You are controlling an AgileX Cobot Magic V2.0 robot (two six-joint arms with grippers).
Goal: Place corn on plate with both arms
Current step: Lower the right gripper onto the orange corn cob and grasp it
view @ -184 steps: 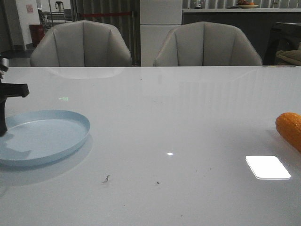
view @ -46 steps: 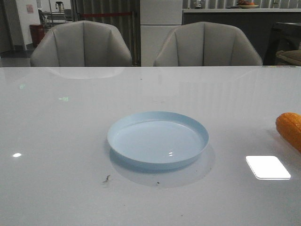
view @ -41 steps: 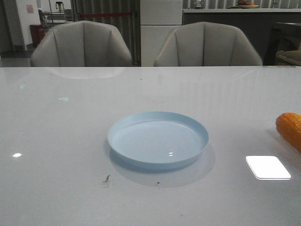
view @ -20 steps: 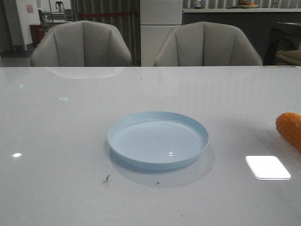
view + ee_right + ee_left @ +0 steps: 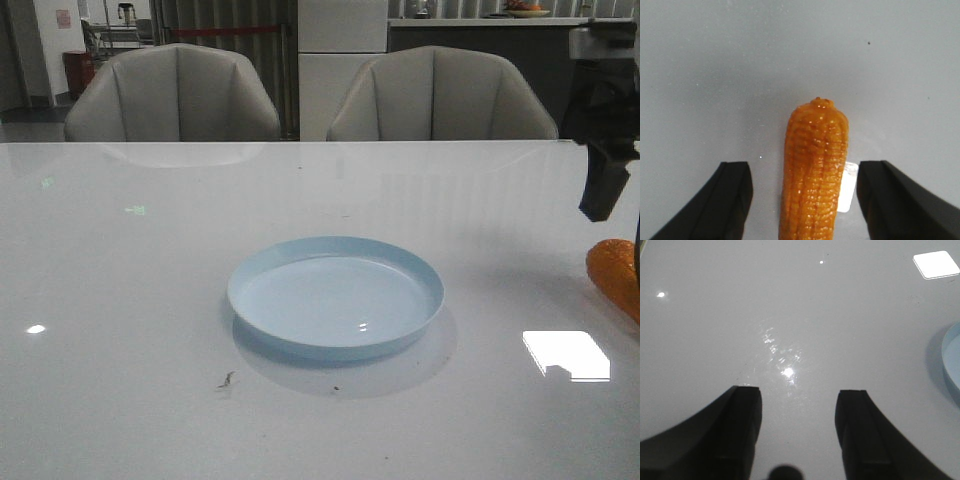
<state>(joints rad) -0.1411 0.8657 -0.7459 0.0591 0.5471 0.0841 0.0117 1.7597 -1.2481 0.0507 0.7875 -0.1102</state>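
White table (image 5: 150, 400), seen from the front: the pale-blue plate (image 5: 335, 295) sits near its middle, shallow, round, low-rimmed and bare. The corn (image 5: 612, 276) lies flat on the table at the far right edge of the front view, well apart from the plate and cut off by the frame.

Right claw (image 5: 802, 192), wrist view: jaws spread wide, holding nothing, one finger on each side of the cob, neither touching it. The corn's long axis runs straight out from the claw, between the fingers, with its blunt end pointing away; the jaws would therefore close across its width. In the front view the right arm hangs just above the cob, so this arm is plainly the nearer one.

Left claw (image 5: 797, 432), wrist view: jaws also apart and empty, over bare table, with only a sliver of the plate's rim at the side.

Corn, close up: orange-yellow, glossy, with tidy rows of bumpy kernels; its other end is hidden below the frame.
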